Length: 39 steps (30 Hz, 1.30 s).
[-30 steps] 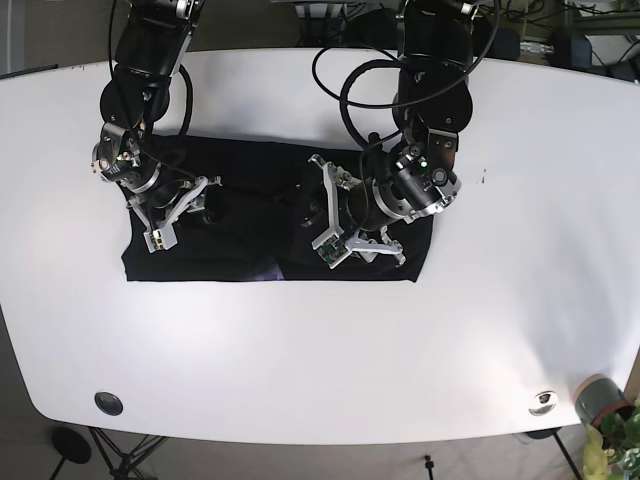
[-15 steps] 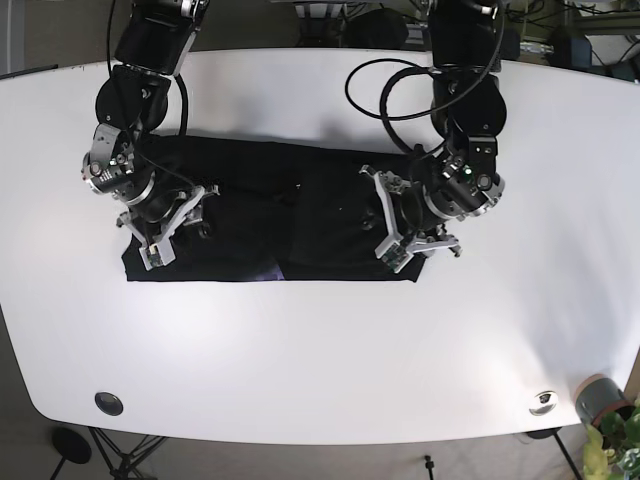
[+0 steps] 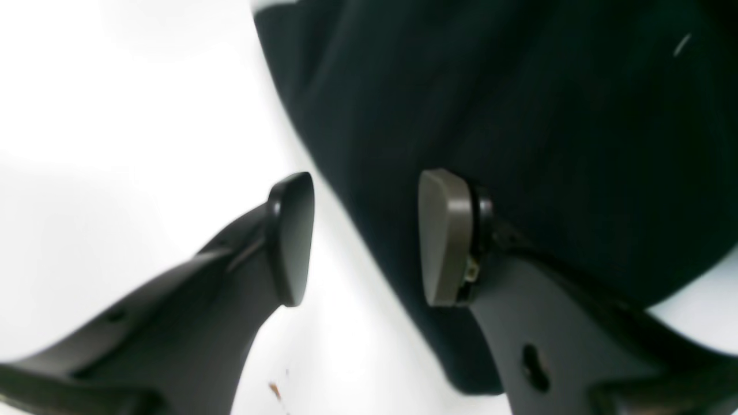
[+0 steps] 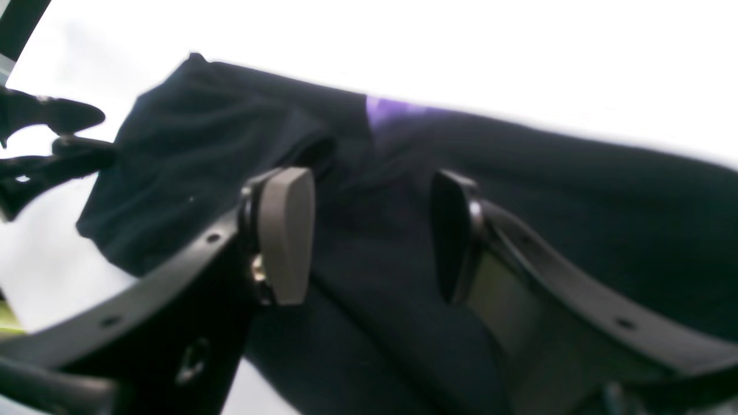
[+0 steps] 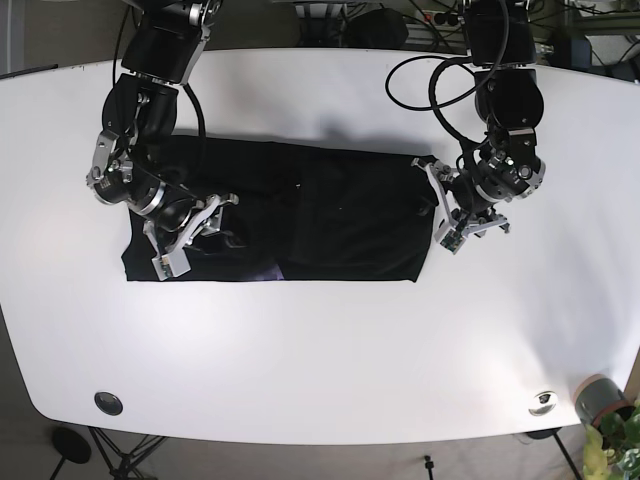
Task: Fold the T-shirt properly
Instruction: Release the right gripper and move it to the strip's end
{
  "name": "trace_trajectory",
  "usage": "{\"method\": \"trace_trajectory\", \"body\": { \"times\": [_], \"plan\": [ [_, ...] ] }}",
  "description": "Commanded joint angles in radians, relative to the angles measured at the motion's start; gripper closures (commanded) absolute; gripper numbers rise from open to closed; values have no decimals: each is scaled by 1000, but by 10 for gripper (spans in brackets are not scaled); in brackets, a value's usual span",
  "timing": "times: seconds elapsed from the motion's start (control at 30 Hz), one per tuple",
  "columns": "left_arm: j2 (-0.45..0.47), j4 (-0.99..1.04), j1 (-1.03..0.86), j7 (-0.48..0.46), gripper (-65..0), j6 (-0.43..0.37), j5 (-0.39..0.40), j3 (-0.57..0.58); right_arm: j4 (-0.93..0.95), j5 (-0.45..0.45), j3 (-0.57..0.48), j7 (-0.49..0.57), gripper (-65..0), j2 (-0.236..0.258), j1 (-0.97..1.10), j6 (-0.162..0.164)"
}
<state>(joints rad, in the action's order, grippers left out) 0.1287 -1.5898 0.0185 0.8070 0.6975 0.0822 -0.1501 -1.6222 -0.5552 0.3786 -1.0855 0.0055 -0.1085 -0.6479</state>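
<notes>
The black T-shirt (image 5: 300, 210) lies flat as a wide rectangle on the white table (image 5: 320, 350). My left gripper (image 5: 441, 215) is at the shirt's right edge. In the left wrist view that gripper (image 3: 366, 236) stands open, one finger over bare table and the other over the T-shirt (image 3: 519, 115), nothing pinched. My right gripper (image 5: 195, 232) hovers over the shirt's left part. Seen from the right wrist, it (image 4: 369, 236) is open above dark cloth (image 4: 576, 190) near a small purple patch (image 4: 383, 109).
A black round disc (image 5: 108, 403) sits near the front left edge. At the front right are a silver disc (image 5: 543, 402), a grey cup (image 5: 598, 398) and a plant (image 5: 620, 440). Cables run behind the table's far edge.
My left arm has swung right, from the shirt's middle to its right edge. My right arm shifted slightly and turned over the shirt's left part. The shirt's right half now lies flat and uncovered.
</notes>
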Motion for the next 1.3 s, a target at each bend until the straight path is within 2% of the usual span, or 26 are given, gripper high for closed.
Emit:
{"method": "trace_trajectory", "body": {
  "times": [0.0,0.17,0.4,0.47,0.63,0.8,0.93,1.03,1.13,1.27],
  "plan": [
    [19,32,18,-41,-274,1,11,-3,10,-27,-16,17,-312,-16,-24,-3],
    [41,64,21,-44,-274,1,17,-1,18,-29,-115,17,-311,-19,-29,-3],
    [33,-86,-13,-36,-274,1,18,5,-2,-26,-272,23,-309,-20,-33,-3],
    [6,-111,-18,-36,-274,1,15,11,-2,-26,-321,26,-309,-22,-35,-3],
    [-10,-113,-19,-36,-274,1,11,14,61,-24,-404,104,-308,-29,-55,0],
    [-8,-85,-21,-36,-274,1,11,14,257,-24,-413,213,-308,-31,-130,53],
    [-8,-63,-47,-38,-274,1,12,11,396,-22,-412,314,-308,-22,-175,58],
    [-7,-44,-47,-42,-274,1,14,11,504,-22,-415,374,-306,11,-216,58],
    [16,-30,-47,-42,-274,1,17,8,541,-22,-415,416,-306,18,-219,58],
    [29,15,-47,-42,-274,1,18,8,557,-22,-416,468,-306,58,-208,58]
  ]
}}
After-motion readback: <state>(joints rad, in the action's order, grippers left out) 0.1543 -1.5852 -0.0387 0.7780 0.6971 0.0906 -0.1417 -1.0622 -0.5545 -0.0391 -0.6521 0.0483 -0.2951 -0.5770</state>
